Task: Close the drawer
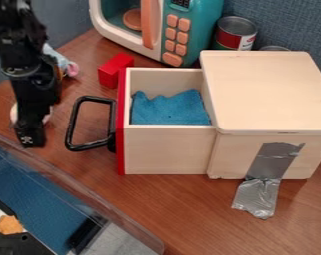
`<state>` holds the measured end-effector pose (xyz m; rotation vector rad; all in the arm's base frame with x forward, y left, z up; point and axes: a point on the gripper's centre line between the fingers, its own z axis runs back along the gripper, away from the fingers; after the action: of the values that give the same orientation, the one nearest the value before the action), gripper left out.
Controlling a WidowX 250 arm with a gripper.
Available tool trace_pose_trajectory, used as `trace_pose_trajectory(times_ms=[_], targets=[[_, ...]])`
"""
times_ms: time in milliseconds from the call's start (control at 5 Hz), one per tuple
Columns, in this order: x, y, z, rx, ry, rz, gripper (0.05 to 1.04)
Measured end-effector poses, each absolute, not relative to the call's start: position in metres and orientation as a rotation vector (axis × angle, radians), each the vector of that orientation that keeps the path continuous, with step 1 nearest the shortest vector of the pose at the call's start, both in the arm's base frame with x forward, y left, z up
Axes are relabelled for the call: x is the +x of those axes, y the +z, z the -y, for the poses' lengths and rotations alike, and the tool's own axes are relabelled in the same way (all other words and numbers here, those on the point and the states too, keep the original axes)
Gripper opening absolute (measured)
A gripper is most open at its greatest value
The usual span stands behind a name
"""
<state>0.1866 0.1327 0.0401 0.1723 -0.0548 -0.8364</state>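
Item: one pale wooden drawer, standing part-way out of its box, toward the view's left; fitted with a red front and a black loop handle. Contents: one blue cloth, lying low between the walls and seemingly no bar to closing. Line of travel: across the view, left to right, the box at the right end of it. Next outward, on the handle side: one black gripper, hanging upright to the left of the handle, apart from it, with bare wood between. Its state: dark and seen from one side, so whether open or shut cannot be told from here; nothing is seen in its hold. Governing relation: handle, front, drawer and box follow one another rightward from the gripper, so the hand is already on the pushing side and the closing stroke should run straight along the drawer's own axis. Judged risk: a push off-centre on the handle could skew the drawer or turn the box. Fixing: silver tape, running from the box's near side down onto the table, likely meant to steady it. Surroundings: one red block near the front's far end; one toy microwave behind; one clear-walled tray at near left. Status: closing yet to be done.
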Motion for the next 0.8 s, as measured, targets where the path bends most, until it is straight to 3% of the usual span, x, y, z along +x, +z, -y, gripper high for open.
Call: trace_pose_trajectory(times_ms=[800], targets=[[0.242, 0.028, -0.108, 0.130, -0.773, 0.022, 1.000]])
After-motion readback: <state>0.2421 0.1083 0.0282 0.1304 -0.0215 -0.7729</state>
